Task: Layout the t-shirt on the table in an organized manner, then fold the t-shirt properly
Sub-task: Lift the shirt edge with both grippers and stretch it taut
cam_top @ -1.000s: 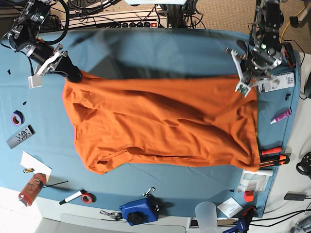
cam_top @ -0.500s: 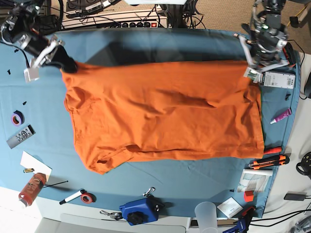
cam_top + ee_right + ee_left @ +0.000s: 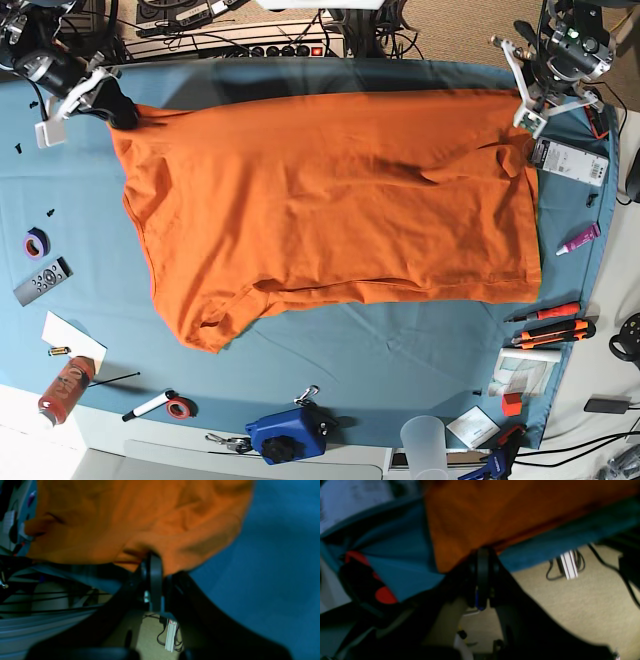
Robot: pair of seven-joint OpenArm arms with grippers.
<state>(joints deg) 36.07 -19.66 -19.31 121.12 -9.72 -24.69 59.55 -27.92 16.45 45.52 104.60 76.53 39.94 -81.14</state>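
T-shirt lay spread on the table, centre toward 12 o'clock. Right gripper pinched its 10 o'clock corner, left gripper its 2 o'clock corner. Remote sat at 9, cup at 5.

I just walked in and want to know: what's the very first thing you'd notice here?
The big orange t-shirt, spread wide across the middle of the blue table. The right gripper and the left gripper each pinch a far corner. Small tools and markers sit along the table's edges.
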